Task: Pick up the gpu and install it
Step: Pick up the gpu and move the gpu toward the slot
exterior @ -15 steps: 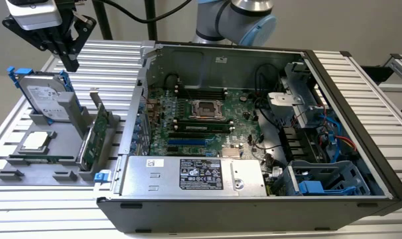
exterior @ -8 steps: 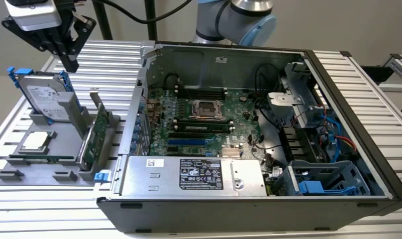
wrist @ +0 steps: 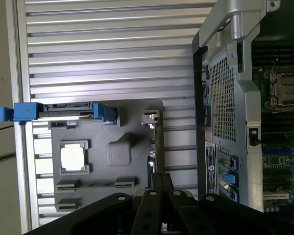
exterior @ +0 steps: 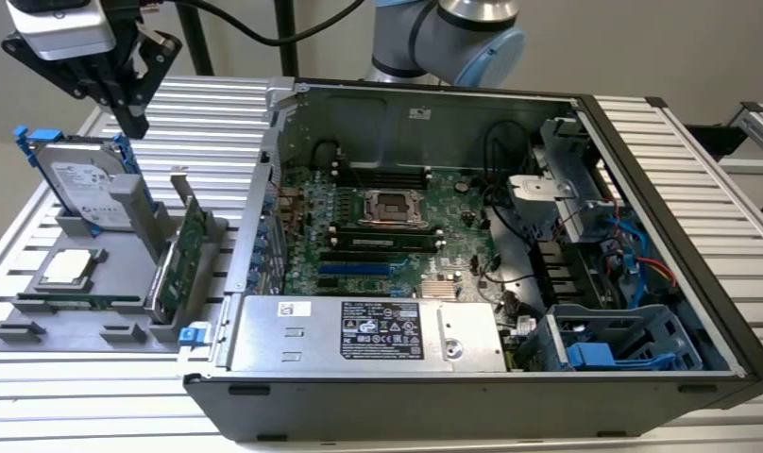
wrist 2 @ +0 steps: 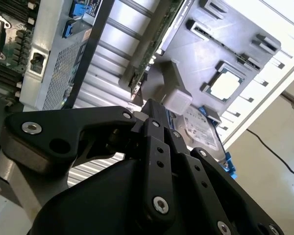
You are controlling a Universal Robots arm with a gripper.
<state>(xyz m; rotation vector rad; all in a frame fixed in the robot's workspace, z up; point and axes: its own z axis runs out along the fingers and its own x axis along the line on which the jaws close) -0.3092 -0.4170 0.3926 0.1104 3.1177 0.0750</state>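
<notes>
The gpu [exterior: 184, 250] is a green card standing on its long edge in a slot of the grey holder tray [exterior: 54, 332], at the exterior view's left beside the open computer case [exterior: 665, 189]. In the first wrist view the gpu [wrist: 152, 122] shows as a thin edge with a silver bracket. Its green edge [wrist 2: 154, 36] also appears in the second wrist view. My gripper [exterior: 132, 121] hangs above the back of the tray, near the hard drive, fingers pressed together and holding nothing. In both wrist views the gripper [wrist: 161, 178] [wrist 2: 152, 108] is above the card's line, apart from it.
A silver hard drive [exterior: 86, 184] with blue rails stands upright at the tray's back. A processor chip [exterior: 69, 267] and a memory stick [exterior: 79, 302] lie on the tray. The case holds the motherboard [exterior: 381, 226] and a power supply [exterior: 369, 332]. The table is ribbed metal.
</notes>
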